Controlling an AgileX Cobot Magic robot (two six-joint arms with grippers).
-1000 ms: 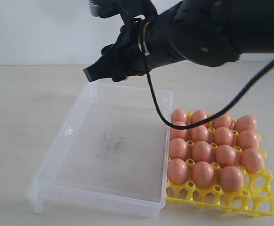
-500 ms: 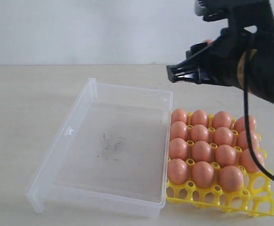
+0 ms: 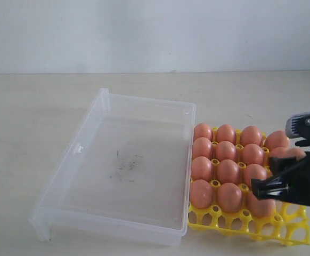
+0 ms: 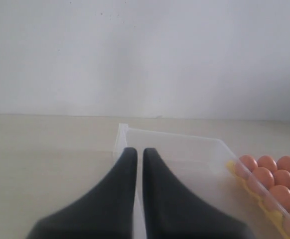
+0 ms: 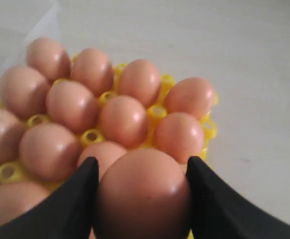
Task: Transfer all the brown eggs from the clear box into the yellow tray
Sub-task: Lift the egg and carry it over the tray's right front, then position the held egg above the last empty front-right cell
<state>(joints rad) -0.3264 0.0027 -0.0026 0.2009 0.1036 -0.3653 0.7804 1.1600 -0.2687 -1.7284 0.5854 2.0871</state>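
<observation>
**Egg in the Gripper Above a Crowded Tray**

The right gripper point(image 5: 141, 167) hangs over the near right corner of the yellow tray point(image 3: 240, 221). Its two black fingers point(image 5: 75, 199) are clamped on either side of one brown egg point(image 5: 142, 199). The right wrist view shows that egg filling the gap between them, with the other brown eggs point(image 3: 228, 170) packed in rows in the tray's cups just beyond it.

The tray sits hard against the right long wall of the clear box point(image 3: 112, 224), and it is not clear whether the two touch. The box floor carries faint dark specks. Bare desk point(image 3: 38, 106) lies open to the left of the box and behind both containers. On the right the tray runs close to the frame edge, where the arm crowds in.

The left gripper point(image 4: 140, 159) shows only in its own wrist view. Its fingers are drawn together with a thin slit between them and hold nothing. It sits above the desk, pointing toward a corner of the box.
</observation>
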